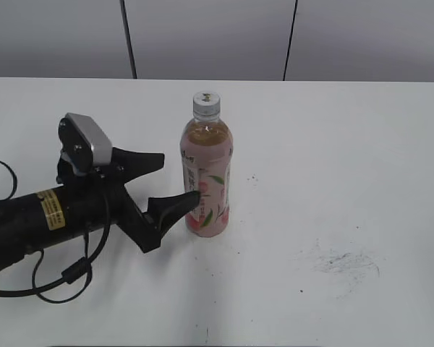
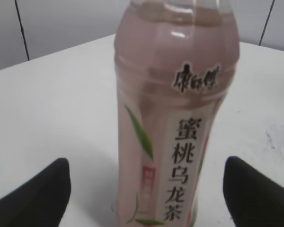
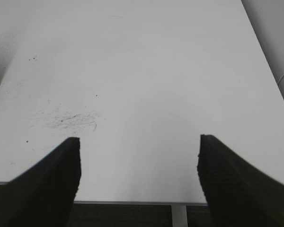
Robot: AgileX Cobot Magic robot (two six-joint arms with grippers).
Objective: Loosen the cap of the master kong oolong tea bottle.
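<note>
The master kong oolong tea bottle (image 1: 206, 177) stands straight up near the middle of the white table (image 1: 347, 159), a little to the left. It is nearly full of tea, so I think it is a bit heavy and will stay put if held well. Its sides are thin clear plastic with a smooth pink label, so it may feel slippery and could squish if squeezed too hard. The cap (image 1: 207, 105) sits on top at 12 o'clock of the bottle. It is small and has little ribs, which should help fingers grip it for turning. The left gripper (image 1: 172, 182) comes in from 9 o'clock with its jaws spread wide. One finger is in front of the lower part of the bottle and the other is behind it, well to the left. I cannot tell if the front one touches the label. The lower body looks like a good place to hold the bottle steady. The right gripper (image 3: 138, 177) is also spread wide and holds nothing. It hangs over bare table, above the near edge, with a grey scuff mark (image 3: 71, 120) at 10 o'clock from it. The table has lots of open room on the right, at 3 o'clock of the bottle, so that arm can come in to the cap. The far table edge is well behind the bottle.
</note>
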